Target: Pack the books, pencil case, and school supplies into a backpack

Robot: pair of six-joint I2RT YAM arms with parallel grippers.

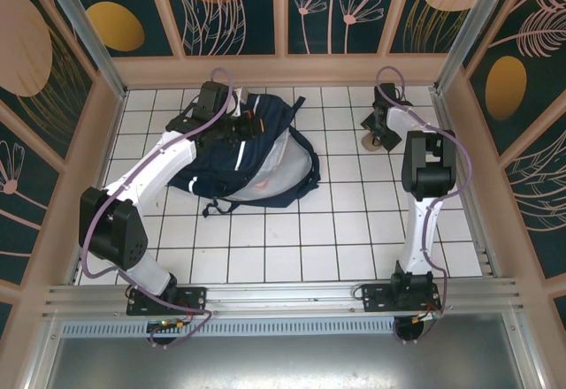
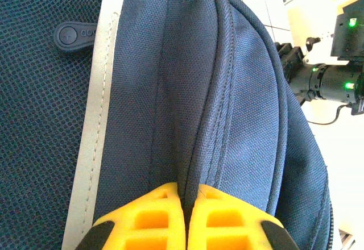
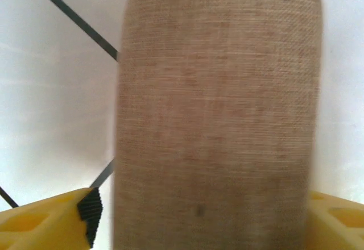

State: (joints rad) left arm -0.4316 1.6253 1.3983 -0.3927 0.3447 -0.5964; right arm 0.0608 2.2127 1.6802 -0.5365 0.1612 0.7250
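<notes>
Judged close to the end: besides the backpack (image 1: 265,172), finds one loose piece of the school supplies out on the table (image 1: 292,247), a tan pouch (image 1: 372,142), lying near the far right corner and well apart from the bag. Likely has the books and the other small things inside already, though cannot see into the bag to confirm it. Lies slumped left of centre at the far side, this backpack, navy with a white stripe and pale lining showing along its right flank. Left fingers (image 2: 170,213) pressed fully together on a ridge of its navy cloth near the top, presumably holding the mouth up for what comes. Right fingers (image 3: 48,223) set wide astride the pouch, down at table level; on one side a sliver of tile between pad and weave, so no firm hold to claim as yet. Left to do, then: clamp the pouch, carry it across, drop it in, perhaps close the bag. Underneath, white square tiles with thin dark joints, flat and matt. Around, wood-toned framing with dark teal panels drawn over with pale and ochre plants; along the near edge, a metal rail (image 1: 283,296) carrying both bases.
</notes>
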